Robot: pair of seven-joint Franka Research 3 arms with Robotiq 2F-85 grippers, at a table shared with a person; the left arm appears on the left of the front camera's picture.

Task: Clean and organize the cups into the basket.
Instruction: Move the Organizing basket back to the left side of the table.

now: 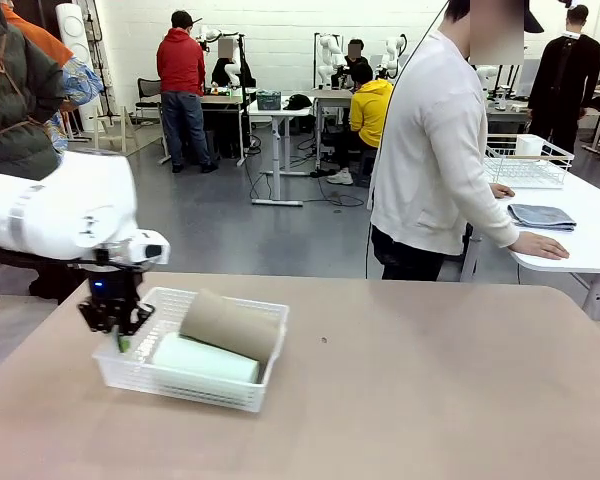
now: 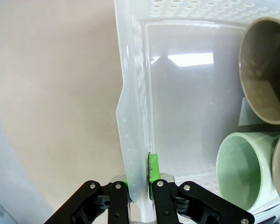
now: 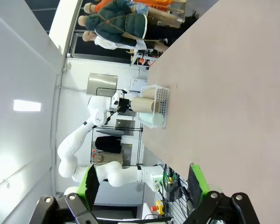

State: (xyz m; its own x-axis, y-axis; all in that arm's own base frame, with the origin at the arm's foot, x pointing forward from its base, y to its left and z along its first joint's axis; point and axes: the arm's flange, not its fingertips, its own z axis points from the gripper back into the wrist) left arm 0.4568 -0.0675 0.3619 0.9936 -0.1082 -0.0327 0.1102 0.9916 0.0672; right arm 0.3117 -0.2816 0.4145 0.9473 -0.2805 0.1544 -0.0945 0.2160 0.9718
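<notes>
- The left gripper (image 1: 117, 325) pinches the short end wall of the white basket (image 1: 130, 377) at lower left of the front view, its jaws pressed together on the plastic rim.
- Inside lie the mint cup (image 1: 205, 358) and two tan cups (image 1: 230, 325); loading looks done, so the step in hand appears to be shifting or squaring the basket itself.
- The next move likely calls for a slow, level drag, since a tan cup sits high and could roll.
- The left wrist view shows a green pad (image 2: 152, 169) clamped against the wall, and the cups' open mouths at the frame's right.
- The right wrist view, rolled sideways, shows the right gripper (image 3: 144, 186) spread wide and empty, far from the basket near frame centre.
</notes>
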